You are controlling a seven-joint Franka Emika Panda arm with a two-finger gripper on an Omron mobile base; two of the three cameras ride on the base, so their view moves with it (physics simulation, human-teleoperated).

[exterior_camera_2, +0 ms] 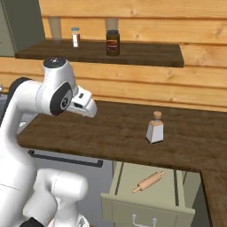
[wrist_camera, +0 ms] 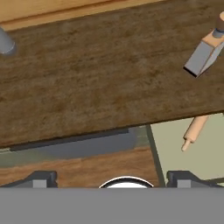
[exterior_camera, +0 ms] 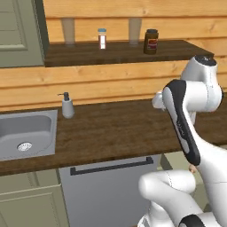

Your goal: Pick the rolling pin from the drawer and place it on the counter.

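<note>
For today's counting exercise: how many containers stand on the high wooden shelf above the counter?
4: a small white jar with a blue lid toward the shelf's left, and a dark brown jar to its right. Two tall pale tan glasses also stand at the back.

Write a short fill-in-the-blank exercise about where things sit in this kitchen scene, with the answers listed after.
1. The light tan wooden rolling pin lies inside the open sage-green ____.
2. The pale cork-topped bottle stands on the dark brown wooden ____.
3. The jaws of the two-finger gripper are ____, holding nothing.
4. The white soap dispenser stands beside the grey steel ____.

Answers: drawer; counter; open; sink
</note>
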